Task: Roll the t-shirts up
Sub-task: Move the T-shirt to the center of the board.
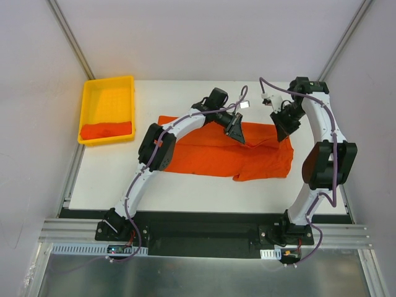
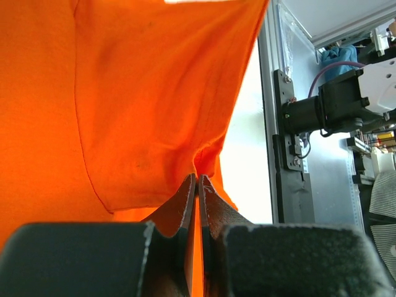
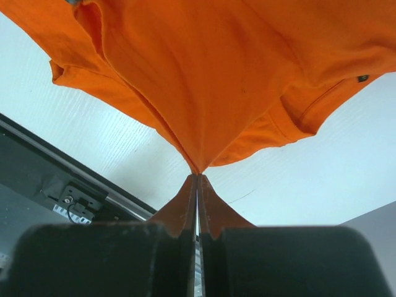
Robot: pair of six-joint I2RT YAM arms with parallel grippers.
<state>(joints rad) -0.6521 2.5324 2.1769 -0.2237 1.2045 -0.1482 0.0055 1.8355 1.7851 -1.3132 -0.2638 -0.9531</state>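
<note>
An orange t-shirt (image 1: 210, 158) is seen spread across the middle of the white table (image 1: 185, 195), reaching from left of centre to right of centre in the overhead frame. Its cloth is rumpled and doubled over along the lower right edge. A second orange t-shirt (image 1: 106, 130) is bundled at the near end of a yellow plastic tray (image 1: 111, 102). The tray is set at the upper left corner of the table, well apart from the spread shirt.

The left gripper (image 1: 240, 137) is placed over the upper middle of the spread shirt, slightly right of frame centre. In the left wrist view its fingers (image 2: 183, 204) are pressed together at the lower centre of the frame. A small fold of the orange cloth is pinched between the tips and drawn up into a peak.

The right gripper (image 1: 281, 133) is placed at the upper right edge of the same shirt. In the right wrist view its fingers (image 3: 183, 204) are likewise clamped tight on a pinch of orange fabric. From that pinch the shirt fans out over the upper part of the frame, with bare table showing beside it. A black rail (image 3: 55, 167) is seen at the lower left of that view.
</note>
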